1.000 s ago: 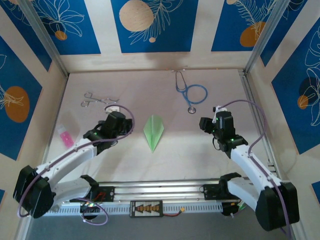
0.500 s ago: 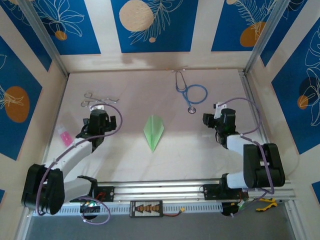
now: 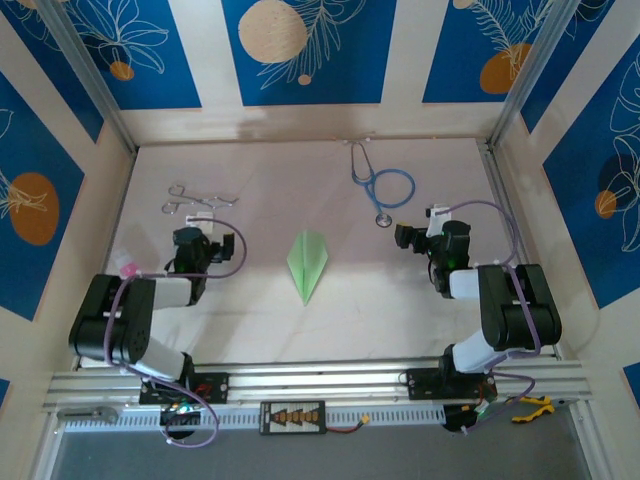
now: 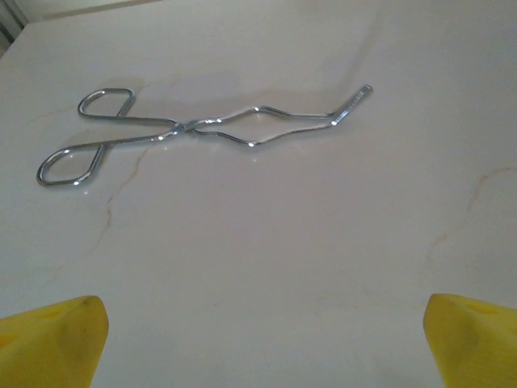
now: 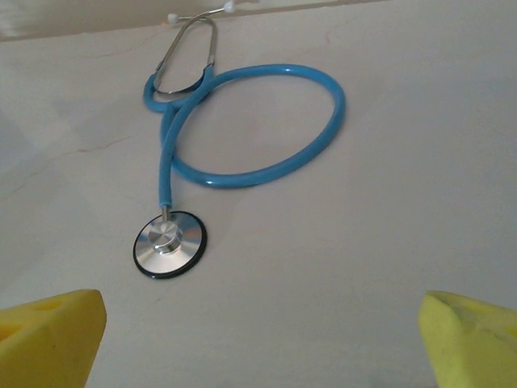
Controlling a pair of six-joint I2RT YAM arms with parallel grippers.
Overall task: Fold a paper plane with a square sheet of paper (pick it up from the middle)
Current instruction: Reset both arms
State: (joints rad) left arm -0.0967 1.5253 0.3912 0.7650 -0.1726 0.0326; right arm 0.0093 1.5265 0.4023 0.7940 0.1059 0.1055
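Paper plane (image 3: 307, 262), long axis near-far, tip nearward

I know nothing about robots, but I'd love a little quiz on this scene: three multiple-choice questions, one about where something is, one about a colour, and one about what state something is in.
1. Where does the paper plane lie?
A) flat in the middle of the table
B) inside a cardboard box
C) on the floor

2. What colour is the stethoscope tubing?
A) red
B) black
C) blue

3. How are the left hand and the right hand?
A) both shut on the plane
B) both open and empty
C) one open, one shut

Answers:
1 A: the top view shows it lying flat at the table's middle.
2 C: the right wrist view shows a blue loop of tube.
3 B: each wrist view shows yellow fingertips wide apart with nothing between them.
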